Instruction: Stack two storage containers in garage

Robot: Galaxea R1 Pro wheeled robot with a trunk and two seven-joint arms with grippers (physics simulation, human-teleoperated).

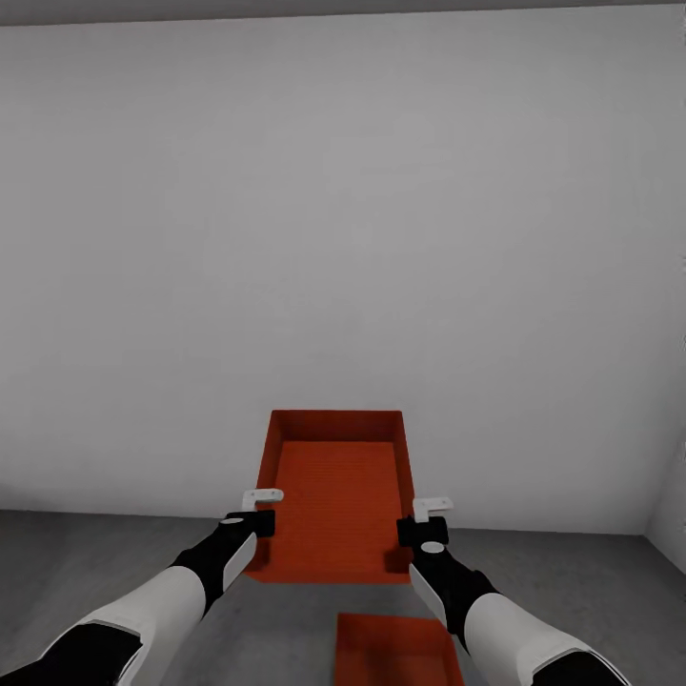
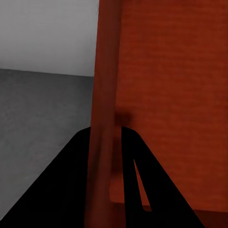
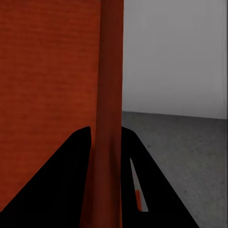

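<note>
A red-orange open-top storage container (image 1: 335, 491) hangs in the air in front of me, held by both side walls. My left gripper (image 1: 255, 510) is shut on its left wall (image 2: 102, 118). The right wall (image 3: 110, 109) sits clamped between the fingers of my right gripper (image 1: 424, 519). A second red-orange container (image 1: 395, 650) rests on the dark grey concrete floor (image 1: 86, 557) below and slightly right of the held one, cut off by the head view's lower edge.
A bare light grey wall (image 1: 343, 238) stands straight ahead, meeting the floor not far beyond the held container. Another wall closes the corner at the far right (image 1: 672, 514).
</note>
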